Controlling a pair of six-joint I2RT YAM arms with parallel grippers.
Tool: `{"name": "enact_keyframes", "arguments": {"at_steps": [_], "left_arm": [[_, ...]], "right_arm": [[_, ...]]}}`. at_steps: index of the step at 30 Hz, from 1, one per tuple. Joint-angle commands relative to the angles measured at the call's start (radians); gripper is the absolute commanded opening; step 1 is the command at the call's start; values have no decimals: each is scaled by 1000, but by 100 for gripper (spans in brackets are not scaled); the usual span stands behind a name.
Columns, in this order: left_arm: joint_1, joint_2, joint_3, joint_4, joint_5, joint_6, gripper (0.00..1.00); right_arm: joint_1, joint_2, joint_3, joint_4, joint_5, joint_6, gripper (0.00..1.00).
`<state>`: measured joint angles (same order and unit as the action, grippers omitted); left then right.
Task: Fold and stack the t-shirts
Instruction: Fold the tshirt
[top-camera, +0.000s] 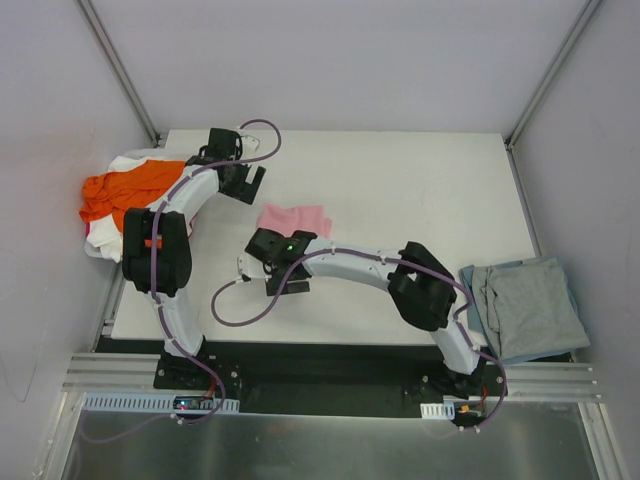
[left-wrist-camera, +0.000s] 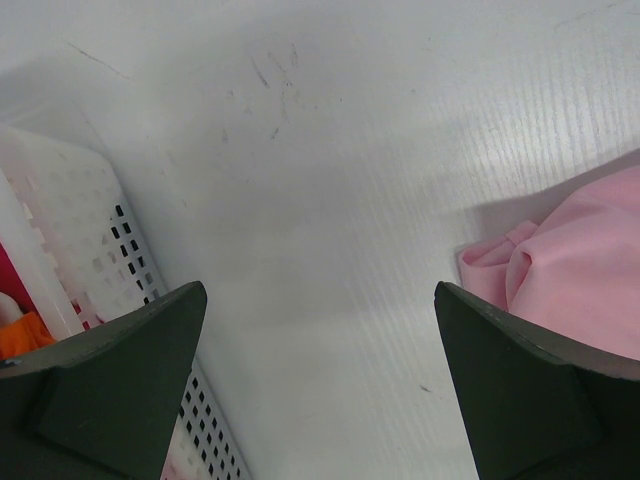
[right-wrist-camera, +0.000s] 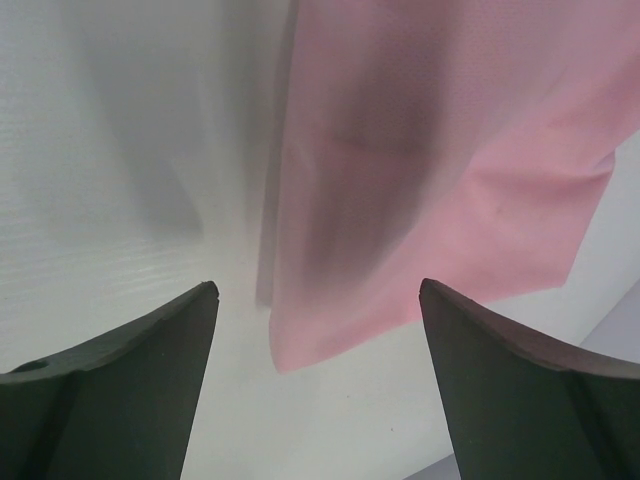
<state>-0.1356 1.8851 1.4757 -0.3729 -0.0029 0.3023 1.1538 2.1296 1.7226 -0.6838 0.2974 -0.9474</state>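
Note:
A folded light pink t-shirt lies flat near the middle of the table. My right gripper hovers just in front of it, open. In the right wrist view the pink t-shirt has its near corner lying below the gap of the gripper, touched by neither finger. My left gripper is open above bare table, to the left of the pink t-shirt; its fingers hold nothing. An orange t-shirt and a white one are heaped at the far left. A grey-blue t-shirt lies folded at the right.
A white perforated basket holds the orange and white heap at the table's left edge, close beside my left gripper. The grey-blue t-shirt overhangs the table's right edge. Enclosure walls stand on three sides.

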Motion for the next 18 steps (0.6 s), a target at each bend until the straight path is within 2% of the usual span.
{"name": "enact_keyframes", "arguments": {"at_steps": [1, 5, 13, 18], "left_arm": [[10, -29, -8, 0, 32, -8, 99], [10, -32, -9, 0, 38, -11, 99], [8, -49, -23, -1, 57, -11, 99], [7, -99, -54, -3, 179, -15, 99]], "right_arm": [[-17, 10, 40, 13, -30, -17, 87], [-28, 24, 42, 12, -49, -25, 92], [-57, 26, 54, 10, -96, -25, 96], [-86, 16, 51, 6, -100, -17, 96]]}}
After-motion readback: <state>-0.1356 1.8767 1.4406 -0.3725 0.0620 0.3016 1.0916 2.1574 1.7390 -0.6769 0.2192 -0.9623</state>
